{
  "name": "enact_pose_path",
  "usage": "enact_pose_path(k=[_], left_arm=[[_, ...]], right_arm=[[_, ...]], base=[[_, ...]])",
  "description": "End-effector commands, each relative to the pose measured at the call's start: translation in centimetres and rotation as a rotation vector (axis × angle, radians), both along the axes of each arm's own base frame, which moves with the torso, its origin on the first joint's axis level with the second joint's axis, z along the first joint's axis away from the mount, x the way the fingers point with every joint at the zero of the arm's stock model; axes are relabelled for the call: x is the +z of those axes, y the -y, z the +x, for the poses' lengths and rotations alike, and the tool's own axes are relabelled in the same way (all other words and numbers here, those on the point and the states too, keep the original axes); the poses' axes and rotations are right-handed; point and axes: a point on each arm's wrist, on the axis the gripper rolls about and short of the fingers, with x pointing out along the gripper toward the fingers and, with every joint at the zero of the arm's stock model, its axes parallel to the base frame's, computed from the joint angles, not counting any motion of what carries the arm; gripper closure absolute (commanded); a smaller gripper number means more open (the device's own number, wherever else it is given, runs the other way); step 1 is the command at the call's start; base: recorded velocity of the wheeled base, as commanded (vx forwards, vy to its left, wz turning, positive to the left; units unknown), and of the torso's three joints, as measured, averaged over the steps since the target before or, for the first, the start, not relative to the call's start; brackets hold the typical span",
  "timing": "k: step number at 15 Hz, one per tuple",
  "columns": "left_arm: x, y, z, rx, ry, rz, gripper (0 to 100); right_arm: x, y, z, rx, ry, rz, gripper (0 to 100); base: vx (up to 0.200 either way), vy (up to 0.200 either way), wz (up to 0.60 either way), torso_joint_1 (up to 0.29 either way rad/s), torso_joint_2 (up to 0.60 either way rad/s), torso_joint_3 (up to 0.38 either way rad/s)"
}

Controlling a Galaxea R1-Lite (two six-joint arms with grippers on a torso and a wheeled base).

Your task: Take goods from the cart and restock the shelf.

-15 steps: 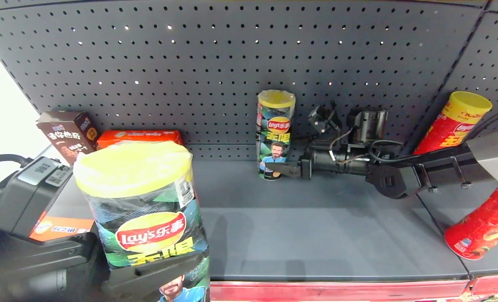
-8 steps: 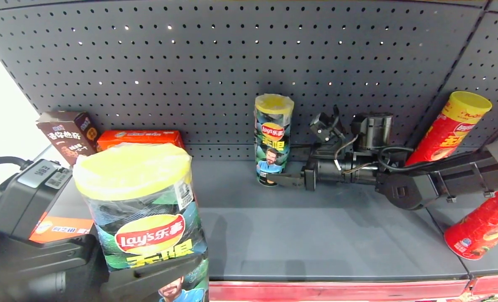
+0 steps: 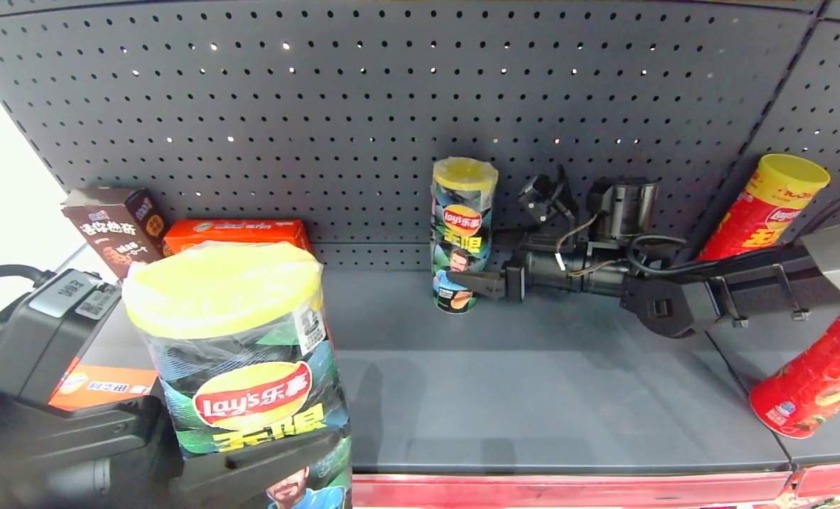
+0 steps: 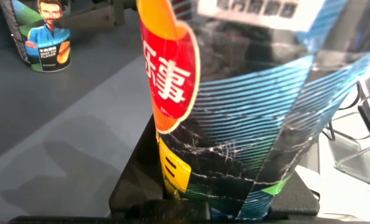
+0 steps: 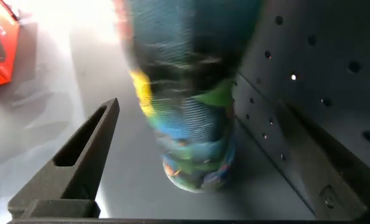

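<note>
Right gripper (image 3: 466, 281) reaches in level from the right at the back of the shelf (image 3: 533, 396), its jaws spread wide on either side of the far can (image 3: 464, 226). In the right wrist view the front finger (image 5: 79, 162) stands clearly apart from the can's wall. The rear finger (image 5: 309, 162) runs between the can and the pegboard (image 3: 392, 106), and whether it touches the can cannot be told. The gripper clamps nothing.

The far can stands upright, long axis vertical, and its base appears to rest on the shelf close to the pegboard. It lies between the fingers, towards their tips, so this can looks ready to be gripped. The likely next move is closing the fingers on the can. Any sideways drift would put a finger against the can and could tip it.

Left gripper (image 3: 264, 452) sits low at the shelf's front left, closed tight on the near can (image 3: 240, 353), which it holds upright. This arm is well apart from the far can, and open shelf lies between the two.

A brown box (image 3: 112, 226) and an orange box (image 3: 236, 230) stand behind the near can. On the right, one red can (image 3: 763, 205) stands upright near the pegboard and another (image 3: 809, 382) stands upright too.
</note>
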Motion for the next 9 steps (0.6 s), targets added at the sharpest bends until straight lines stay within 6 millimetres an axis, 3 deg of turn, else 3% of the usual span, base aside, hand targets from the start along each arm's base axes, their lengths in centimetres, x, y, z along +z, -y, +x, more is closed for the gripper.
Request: enact_pose_path(k=[1, 9], left_arm=[[0.0, 0.0, 0.0, 0.000, -0.001, 0.000, 100], [-0.3, -0.1, -0.1, 0.000, -0.011, 0.006, 100]], right_arm=[[-1.2, -0.7, 0.7, 0.008, -0.016, -0.008, 0], [-1.6, -2.0, 2.4, 0.014, -0.004, 0.006, 0]], base=[[0.000, 0.000, 0.00, 0.000, 0.00, 0.000], [0.000, 0.000, 0.00, 0.000, 0.00, 0.000]])
